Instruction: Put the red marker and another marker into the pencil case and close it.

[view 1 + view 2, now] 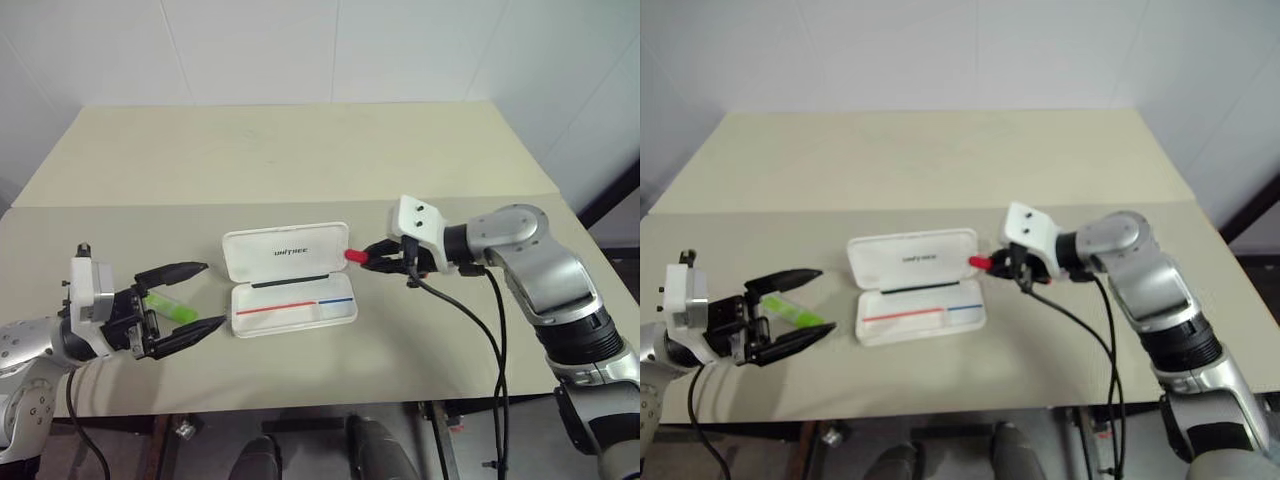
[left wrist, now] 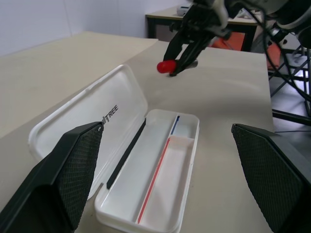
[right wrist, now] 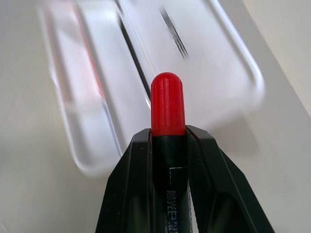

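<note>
The white pencil case (image 1: pixel 290 279) lies open at the middle of the table, lid tipped back, red and blue stripes inside its tray. My right gripper (image 1: pixel 385 257) hovers just right of the case, shut on the red marker (image 1: pixel 354 256), whose red cap (image 3: pixel 166 104) sticks out past the fingers toward the lid. The green marker (image 1: pixel 170 307) lies on the table left of the case. My left gripper (image 1: pixel 185 297) hovers open above it, not gripping.
The beige table (image 1: pixel 320 160) stretches wide behind the case. Black cables (image 1: pixel 470 330) hang from my right arm over the table's front edge. White walls stand behind the table.
</note>
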